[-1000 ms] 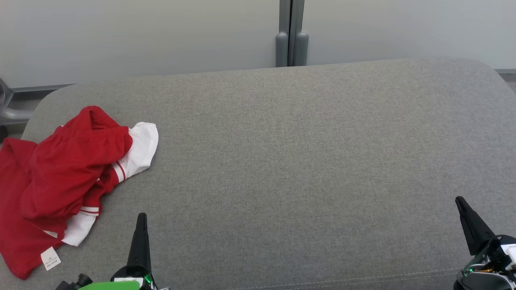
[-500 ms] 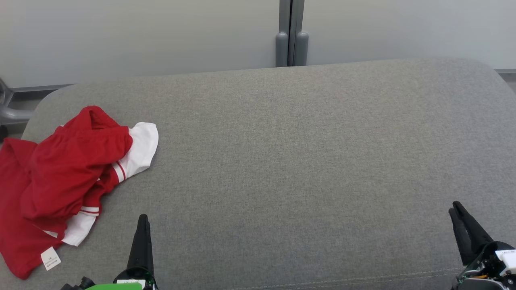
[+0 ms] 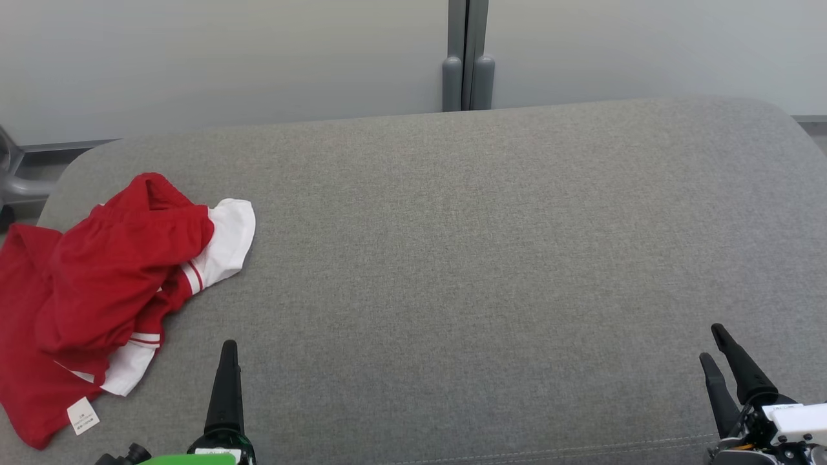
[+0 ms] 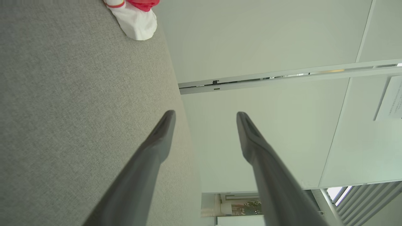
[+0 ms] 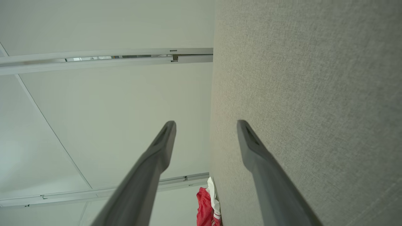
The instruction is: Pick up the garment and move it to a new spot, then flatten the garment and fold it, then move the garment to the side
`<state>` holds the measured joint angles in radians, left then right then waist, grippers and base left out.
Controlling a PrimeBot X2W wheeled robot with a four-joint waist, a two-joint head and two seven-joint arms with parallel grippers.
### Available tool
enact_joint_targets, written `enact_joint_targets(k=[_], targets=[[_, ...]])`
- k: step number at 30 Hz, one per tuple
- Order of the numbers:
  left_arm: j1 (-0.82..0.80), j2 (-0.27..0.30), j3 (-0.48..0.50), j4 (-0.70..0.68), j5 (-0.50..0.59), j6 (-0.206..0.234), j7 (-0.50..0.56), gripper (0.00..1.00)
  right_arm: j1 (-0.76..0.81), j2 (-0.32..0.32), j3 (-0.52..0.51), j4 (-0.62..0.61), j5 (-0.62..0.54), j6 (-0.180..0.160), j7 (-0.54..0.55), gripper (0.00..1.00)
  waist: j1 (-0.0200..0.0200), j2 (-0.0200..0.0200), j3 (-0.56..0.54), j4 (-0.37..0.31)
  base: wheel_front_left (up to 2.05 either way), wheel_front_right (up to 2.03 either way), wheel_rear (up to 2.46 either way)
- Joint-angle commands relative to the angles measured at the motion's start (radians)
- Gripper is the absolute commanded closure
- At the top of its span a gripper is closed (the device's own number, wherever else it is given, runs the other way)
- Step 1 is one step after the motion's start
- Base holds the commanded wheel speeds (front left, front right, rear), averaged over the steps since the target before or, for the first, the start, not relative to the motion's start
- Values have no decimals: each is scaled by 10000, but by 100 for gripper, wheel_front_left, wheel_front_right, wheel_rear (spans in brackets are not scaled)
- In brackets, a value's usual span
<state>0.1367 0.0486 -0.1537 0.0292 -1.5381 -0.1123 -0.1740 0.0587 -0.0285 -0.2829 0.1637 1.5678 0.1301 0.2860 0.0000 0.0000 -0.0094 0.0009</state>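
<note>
Head view: red garment with white, red-striped cuffs, crumpled in a heap at nine o'clock on the grey fabric-covered table, running off the left picture edge. One white cuff poking out toward two o'clock of the heap, another toward six o'clock. Small white label at the heap's near corner, about seven o'clock of it.

Nearest, left tool at seven o'clock of the picture, near the garment's near-right edge but apart from it, seen edge-on as a single dark finger pointing to twelve o'clock. Left wrist view: same tool released, two fingers spread wide with nothing between them; white cuff of the garment at eleven o'clock, well beyond the tips.

Farther off, right tool at five o'clock in the head view, well apart from the garment, both tips showing with a gap, leaning toward eleven o'clock. Right wrist view: same tool released, fingers wide, grasping nothing; garment small and far at six o'clock, along the table's edge.

Beyond the table at twelve o'clock in the head view: pale wall panels joined by a grey post.
</note>
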Motion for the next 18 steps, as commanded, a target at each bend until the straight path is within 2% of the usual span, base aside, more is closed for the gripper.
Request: enact_joint_targets(k=[1, 9, 18], targets=[[-110, 5, 65, -232, 425, 99, -56, 0, -114, -114, 76, -209, -327, 3, -189, 0, 0, 0, -9, 2, 0, 0, 0], [-254, 7, 93, -374, 1885, 374, -150, 0, -109, -131, 343, -638, -2093, 3, -797, 0, 0, 0, -63, 22, 0, 0, 0], [-361, 17, 110, -453, 4109, 590, -250, 0, -59, -148, 748, -1045, -4005, 4, -1423, 0, 0, 0, -128, 50, 0, 0, 0]])
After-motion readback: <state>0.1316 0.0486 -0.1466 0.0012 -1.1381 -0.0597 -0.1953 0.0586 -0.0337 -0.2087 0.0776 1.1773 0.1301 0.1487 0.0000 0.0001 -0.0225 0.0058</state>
